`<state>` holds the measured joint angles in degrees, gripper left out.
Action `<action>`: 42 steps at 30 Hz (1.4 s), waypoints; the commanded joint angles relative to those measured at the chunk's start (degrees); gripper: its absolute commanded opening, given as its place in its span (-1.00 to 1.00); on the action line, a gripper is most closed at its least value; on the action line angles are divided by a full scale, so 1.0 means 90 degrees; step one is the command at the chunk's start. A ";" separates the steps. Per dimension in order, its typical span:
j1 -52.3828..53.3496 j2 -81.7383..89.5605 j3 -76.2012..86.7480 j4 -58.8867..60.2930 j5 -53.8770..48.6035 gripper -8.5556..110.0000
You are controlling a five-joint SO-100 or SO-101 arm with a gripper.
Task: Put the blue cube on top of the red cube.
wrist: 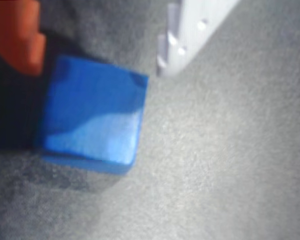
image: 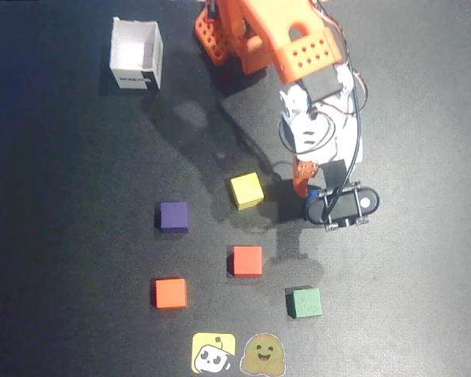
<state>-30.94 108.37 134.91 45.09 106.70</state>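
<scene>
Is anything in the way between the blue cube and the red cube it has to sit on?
Nothing visible is. In the overhead view the blue cube sits mostly hidden under the gripper, and the mat between it and the red cube is bare. The yellow cube and green cube lie off to the sides.

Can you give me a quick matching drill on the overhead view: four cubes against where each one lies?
Things:
1. yellow cube
2. purple cube
3. green cube
4. red cube

Places in the overhead view:
A. bottom right of the group
B. directly below the yellow one
C. nearest the arm, top of the group
D. left of the yellow one, above the orange cube

Pairs: 1-C, 2-D, 3-A, 4-B
</scene>
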 commanded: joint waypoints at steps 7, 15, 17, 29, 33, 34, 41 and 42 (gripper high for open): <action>-0.0029 -0.0371 -0.0479 -0.0381 -0.0293 -0.57; 0.0000 -0.0674 -0.0479 -0.0713 -0.0283 -0.57; 0.0000 -0.0713 -0.0469 -0.0801 -0.0273 -0.57; 0.0039 -0.0947 -0.0352 -0.1279 -0.0156 -0.57; 0.0059 -0.1045 -0.0332 -0.1396 -0.0166 -0.71; 0.0059 -0.1074 -0.0332 -0.1426 -0.0166 -0.75; 0.0117 -0.1064 -0.0322 -0.1436 -0.0176 -0.81; 0.0156 -0.1016 -0.0322 -0.1396 -0.0176 -0.81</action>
<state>-30.76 98.35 134.82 32.52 104.94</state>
